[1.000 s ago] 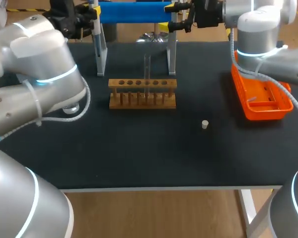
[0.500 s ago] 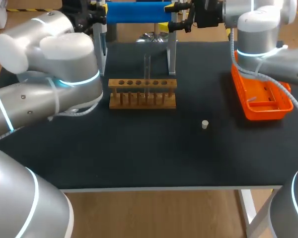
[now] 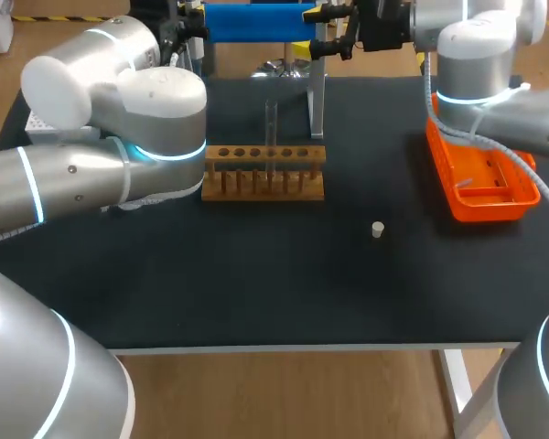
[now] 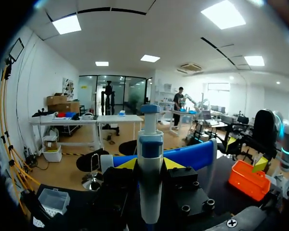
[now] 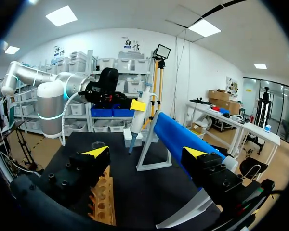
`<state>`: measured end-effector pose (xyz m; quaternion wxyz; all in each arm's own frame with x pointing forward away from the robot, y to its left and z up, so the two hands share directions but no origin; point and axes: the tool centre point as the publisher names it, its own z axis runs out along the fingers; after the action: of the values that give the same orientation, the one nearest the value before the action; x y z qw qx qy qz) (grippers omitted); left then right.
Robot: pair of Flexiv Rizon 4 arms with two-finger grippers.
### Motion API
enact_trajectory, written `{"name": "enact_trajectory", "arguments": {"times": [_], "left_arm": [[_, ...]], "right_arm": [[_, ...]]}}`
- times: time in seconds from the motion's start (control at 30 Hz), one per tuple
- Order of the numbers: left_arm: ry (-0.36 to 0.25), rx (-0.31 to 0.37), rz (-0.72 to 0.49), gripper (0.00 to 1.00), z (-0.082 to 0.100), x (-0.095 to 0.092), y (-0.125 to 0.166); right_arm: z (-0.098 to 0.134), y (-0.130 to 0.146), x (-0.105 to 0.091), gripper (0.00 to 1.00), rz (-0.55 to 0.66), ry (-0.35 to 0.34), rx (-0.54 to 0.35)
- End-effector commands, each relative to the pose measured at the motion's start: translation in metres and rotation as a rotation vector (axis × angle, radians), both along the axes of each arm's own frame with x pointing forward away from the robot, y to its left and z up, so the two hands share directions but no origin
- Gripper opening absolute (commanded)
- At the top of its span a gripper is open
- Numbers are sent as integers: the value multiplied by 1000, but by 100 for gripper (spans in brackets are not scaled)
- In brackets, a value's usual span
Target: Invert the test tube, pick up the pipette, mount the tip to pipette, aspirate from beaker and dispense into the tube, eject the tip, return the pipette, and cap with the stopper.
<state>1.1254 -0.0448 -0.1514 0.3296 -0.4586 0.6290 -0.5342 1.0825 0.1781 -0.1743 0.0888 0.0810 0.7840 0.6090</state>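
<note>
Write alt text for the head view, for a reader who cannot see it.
My left arm extends to the back left, its gripper at the blue-barred pipette stand. Mid-table a wooden test tube rack holds one upright glass tube; a white stopper lies on the black table nearer the front, an orange tray at right.

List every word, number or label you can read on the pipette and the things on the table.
None can be read: the pipette, wooden rack, orange tray, stopper and blue stand show no legible print in any view.
</note>
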Motion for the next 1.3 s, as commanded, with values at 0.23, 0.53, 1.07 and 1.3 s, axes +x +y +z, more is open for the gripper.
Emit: {"name": "enact_trajectory", "arguments": {"times": [0.23,0.53,1.07,1.3], "left_arm": [[60,28,57,0,-3,11,-6],[114,46,93,0,-8,13,-3],[180,34,120,0,-27,21,-10],[200,39,125,0,-30,25,-9]], "right_arm": [[0,0,0,100,-1,0,-2],[0,0,0,100,-1,0,-2],[0,0,0,100,-1,0,-2],[0,0,0,100,-1,0,-2]]}}
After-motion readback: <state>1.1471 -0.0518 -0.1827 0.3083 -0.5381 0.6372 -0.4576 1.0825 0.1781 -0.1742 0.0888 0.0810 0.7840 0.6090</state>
